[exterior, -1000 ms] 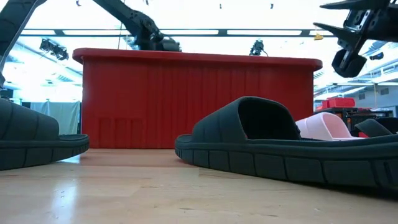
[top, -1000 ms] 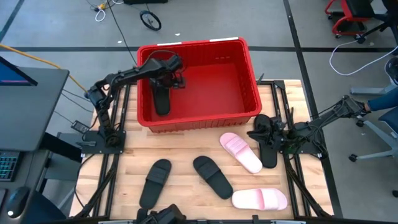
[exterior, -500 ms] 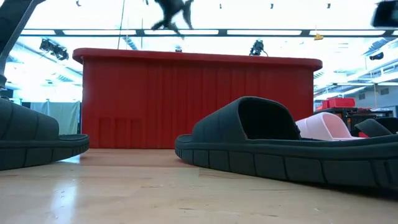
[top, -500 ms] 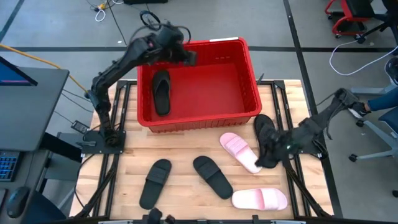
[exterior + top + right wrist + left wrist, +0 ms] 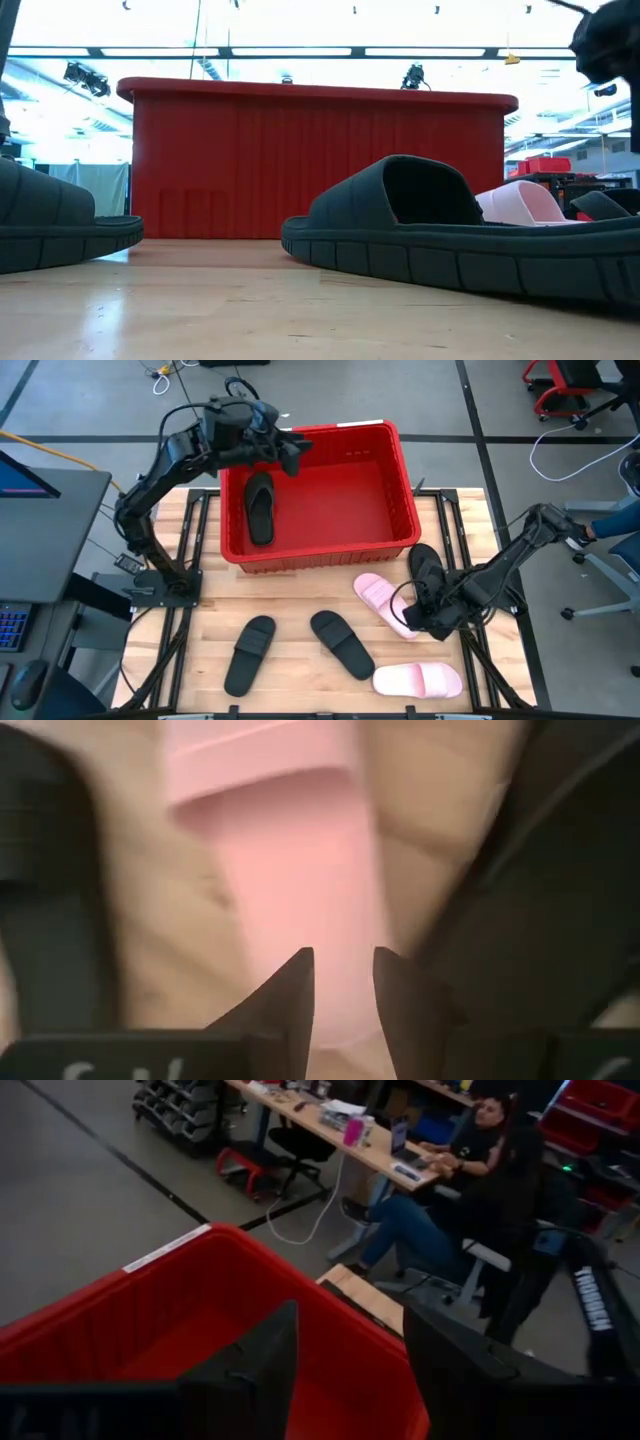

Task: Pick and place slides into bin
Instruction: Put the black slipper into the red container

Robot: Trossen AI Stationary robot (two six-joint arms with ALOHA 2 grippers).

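the bin [image 5: 405, 480] is a big red plastic crate, ribbed walls and a thick rim, sitting at the far side of the pale wooden table [image 5: 290, 660]. inside it, one matte black slide [image 5: 259, 506] lies flat along the left wall, and the rest of the red floor shows bare. the left gripper [image 5: 290, 448] hangs above the bin's far left corner, fingers [image 5: 250, 1370] spread apart with nothing between them.

out on the wood, two more black slides, one [image 5: 249, 653] near the front left and one [image 5: 341, 644] angled at centre, chunky ridged soles plain in the low view. a pale pink slide [image 5: 385, 603] lies just in front of the bin's right end, smooth with one wide strap, and a second pink one [image 5: 418, 680] sits at the front right. the right gripper [image 5: 418, 618] is down low right at the first pink slide's end, fingers [image 5: 292, 990] slightly parted over the pink surface and not clamped on it. another black slide [image 5: 422, 563] lies beside it near the table's right edge.
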